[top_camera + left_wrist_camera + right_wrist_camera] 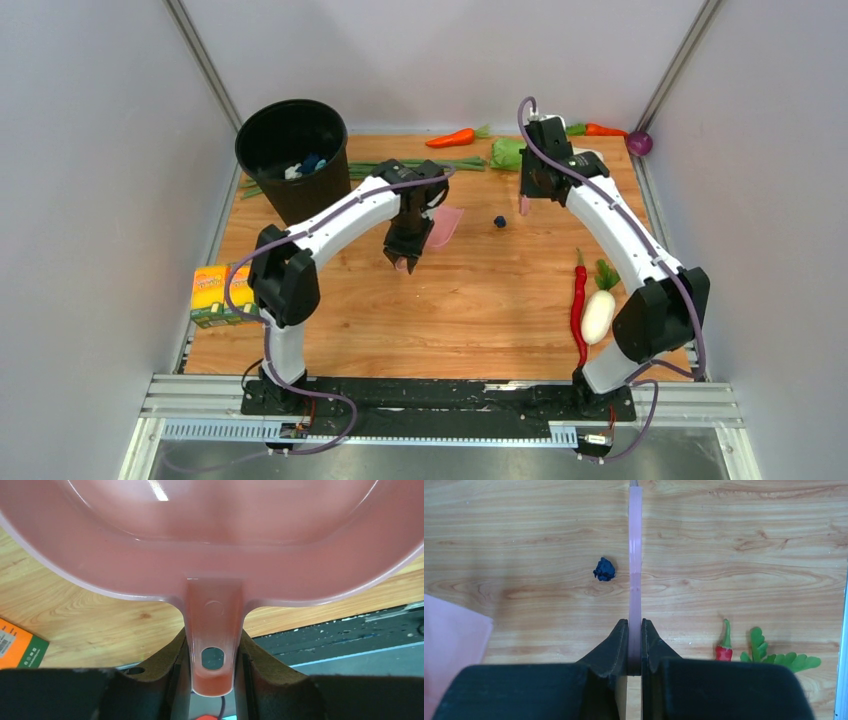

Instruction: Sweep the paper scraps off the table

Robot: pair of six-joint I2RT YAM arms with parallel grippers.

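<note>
1. Navy-blue is down to a single wad as far as I can see: one paper scrap [604, 569] lies on the bare wood of the table [480, 310], a little ahead of your right gripper [635, 625] fingertips.
2. The right gripper's fingers are pinched tight on a thin pink strip seen edge-on, which I take to be the brush [635, 555]. It runs straight out from between the fingertips. The scrap sits just beside it, not touching, on the side facing the dustpan.
3. Your left gripper [213, 637] is closed snug on the handle of the pink dustpan [210, 540]. The pan spreads out beyond the fingertips and looks empty from the wrist view.
4. I'd call the task nearly done. No other navy wads show on the table in any view, though the arms could be hiding some.
5. The black bin [285, 200], out past the left fingers, has white and blue bits inside. I can't tell whether those are swept scraps.
6. What's left, I reckon: nudge that last wad toward the dustpan lip, then tip it into the bin.
</note>
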